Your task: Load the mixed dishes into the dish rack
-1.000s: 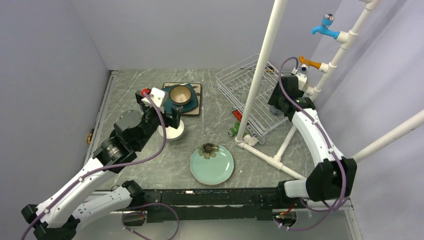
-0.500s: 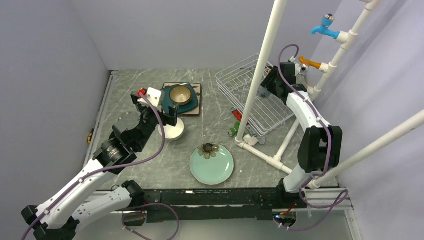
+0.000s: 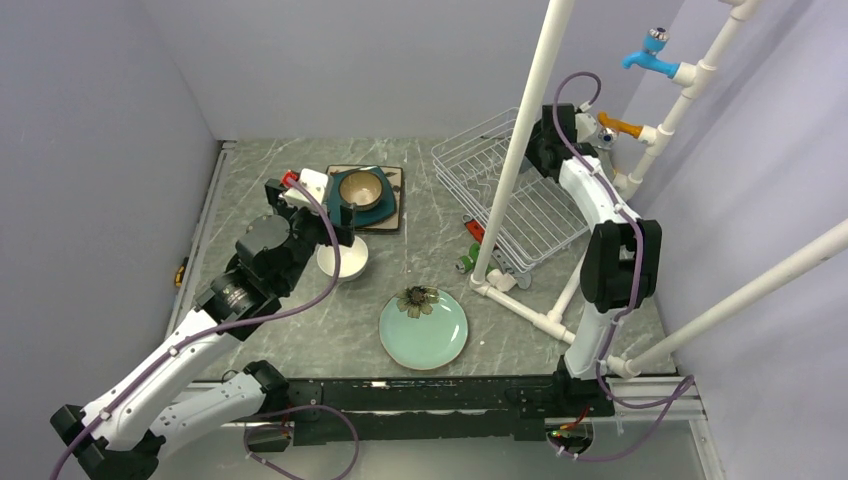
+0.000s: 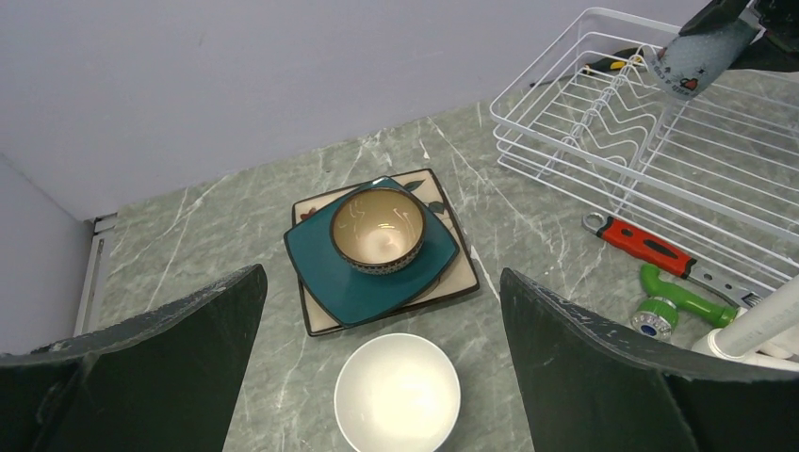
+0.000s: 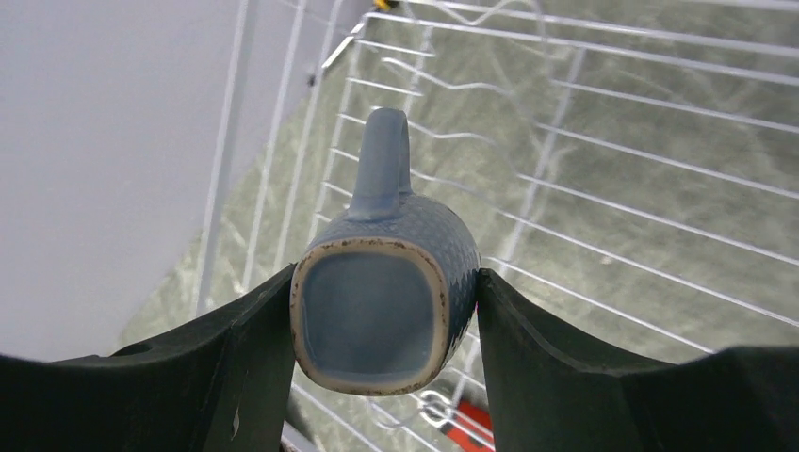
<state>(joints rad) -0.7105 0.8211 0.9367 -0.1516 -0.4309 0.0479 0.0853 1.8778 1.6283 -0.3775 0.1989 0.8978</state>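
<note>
White bowl (image 4: 398,394) sits beneath the left gripper (image 4: 382,282), whose fingers are spread wide and hold nothing. The brown glazed bowl (image 4: 377,229) is stacked on the teal square plate (image 4: 330,273) beyond. Further right, the right gripper (image 5: 384,282) clamps the small mug (image 5: 405,226) sideways above the dish rack (image 3: 465,160). Let go from here, it could bounce off the wires or roll.

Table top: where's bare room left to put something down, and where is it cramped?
Bare marble runs between the teal square plate and the dish rack, down to the mint-green plate. The rack's floor looks bare too. The mug hangs over it in the right gripper. Crowded: the rack's near corner, with the red tool, green fitting and pipe frame foot.
</note>
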